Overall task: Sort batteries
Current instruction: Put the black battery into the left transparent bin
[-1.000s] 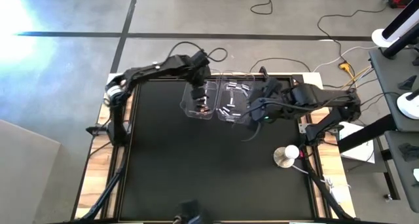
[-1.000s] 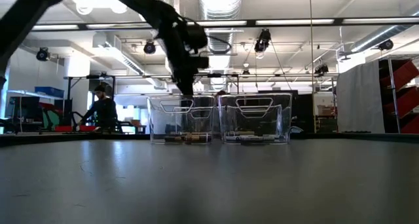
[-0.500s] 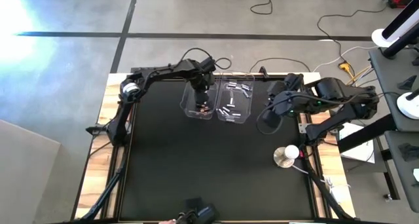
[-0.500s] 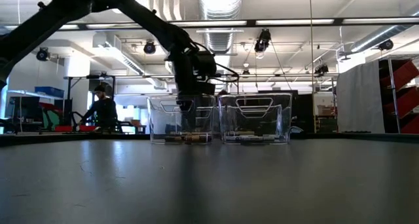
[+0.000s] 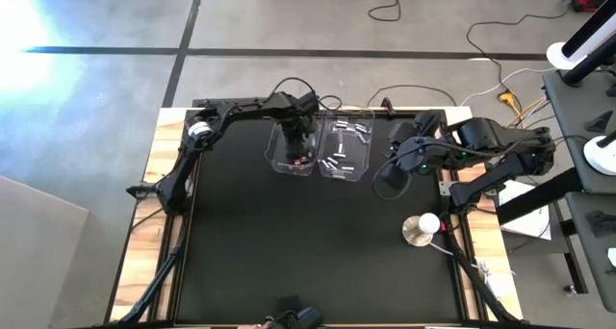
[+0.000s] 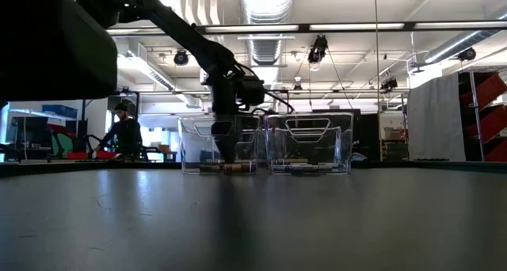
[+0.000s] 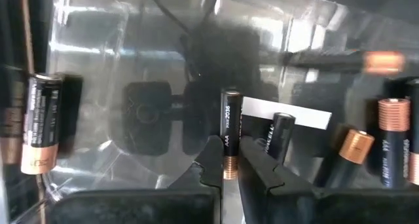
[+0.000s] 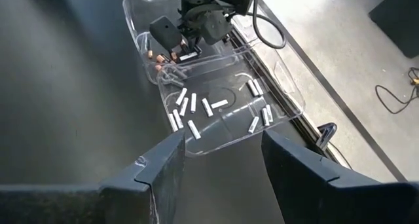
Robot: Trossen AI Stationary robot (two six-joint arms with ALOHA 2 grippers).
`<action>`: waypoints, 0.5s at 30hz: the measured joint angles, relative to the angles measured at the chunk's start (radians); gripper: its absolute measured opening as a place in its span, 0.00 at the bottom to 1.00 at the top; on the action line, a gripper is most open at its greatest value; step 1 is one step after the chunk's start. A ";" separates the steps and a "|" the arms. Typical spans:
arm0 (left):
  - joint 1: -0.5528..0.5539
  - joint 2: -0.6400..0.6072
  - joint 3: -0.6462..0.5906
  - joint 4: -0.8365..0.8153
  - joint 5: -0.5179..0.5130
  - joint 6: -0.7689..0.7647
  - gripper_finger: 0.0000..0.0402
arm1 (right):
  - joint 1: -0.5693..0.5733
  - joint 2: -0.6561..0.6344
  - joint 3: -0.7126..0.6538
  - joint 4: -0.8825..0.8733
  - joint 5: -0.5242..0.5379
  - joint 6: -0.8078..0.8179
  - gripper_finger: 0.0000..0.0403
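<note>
Two clear bins stand side by side at the table's far middle. The left bin [image 5: 292,148] holds dark batteries with copper ends [image 7: 357,152]. The right bin [image 5: 346,148] holds silver-white batteries [image 8: 196,109]. My left gripper [image 5: 299,148] reaches down into the left bin, shut on one dark battery [image 7: 230,129]. My right gripper [image 5: 390,175] hangs open above the table to the right of the bins, with nothing between its fingers [image 8: 163,171]. My left gripper pinches the dark battery at its copper end [image 7: 229,173] between its two fingers. The fingers come from above, pointing down, and lie along the battery. The rest of the battery sticks out past the fingertips into the bin. Whether its free end touches the bin floor, I cannot tell.
A round white-and-metal disc [image 5: 421,229] lies near the table's right edge, nearer than my right gripper. The black table top [image 5: 289,242] in front of the bins is bare. A person [image 6: 120,132] stands in the room beyond.
My left gripper has sunk from above the left bin's rim down into the bin, staying shut. My right gripper has drawn back from over the right bin toward the table's right edge, staying open.
</note>
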State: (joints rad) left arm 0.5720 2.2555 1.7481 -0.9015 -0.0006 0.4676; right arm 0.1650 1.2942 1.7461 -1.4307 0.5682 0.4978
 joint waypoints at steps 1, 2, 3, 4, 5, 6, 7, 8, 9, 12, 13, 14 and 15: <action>0.000 0.003 0.001 0.000 0.005 -0.001 0.01 | 0.000 0.000 0.000 0.000 0.000 0.000 0.48; -0.001 0.003 0.001 -0.001 0.008 -0.002 0.01 | 0.000 0.000 0.000 -0.001 0.000 -0.001 0.48; -0.001 0.003 0.001 -0.001 0.010 -0.002 0.02 | 0.000 -0.001 0.000 -0.002 0.000 -0.001 0.48; -0.002 0.003 0.001 -0.001 0.011 -0.002 0.03 | 0.000 -0.002 0.000 -0.003 0.000 -0.001 0.48; -0.002 0.003 0.002 -0.004 0.012 -0.002 0.05 | 0.000 -0.002 0.000 -0.005 0.000 -0.001 0.48; -0.002 0.003 0.006 -0.008 0.015 -0.004 0.06 | 0.000 -0.002 0.000 -0.005 0.000 -0.002 0.48; -0.002 0.005 0.006 -0.010 0.015 -0.007 0.08 | 0.000 -0.003 0.000 -0.006 0.000 -0.002 0.48; -0.002 0.005 0.006 -0.010 0.015 -0.013 0.10 | 0.000 -0.004 0.000 -0.009 0.000 -0.002 0.48; -0.003 0.005 0.006 -0.010 0.015 -0.020 0.12 | -0.001 -0.004 0.000 -0.010 0.000 -0.001 0.48; -0.003 0.004 0.006 -0.019 0.019 -0.042 0.18 | -0.013 -0.002 0.000 -0.010 -0.001 0.007 0.50; -0.004 0.003 0.006 -0.027 0.021 -0.052 0.21 | -0.019 -0.001 0.000 -0.010 -0.002 0.012 0.50; -0.005 0.000 0.006 -0.040 0.023 -0.063 0.23 | -0.026 -0.001 0.000 -0.010 -0.014 0.013 0.50; -0.006 -0.006 0.005 -0.059 0.028 -0.077 0.25 | -0.034 0.000 0.000 -0.010 -0.030 0.013 0.50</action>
State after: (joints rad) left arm 0.5660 2.2496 1.7535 -0.9608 0.0275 0.3908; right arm 0.1312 1.2939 1.7457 -1.4403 0.5383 0.5105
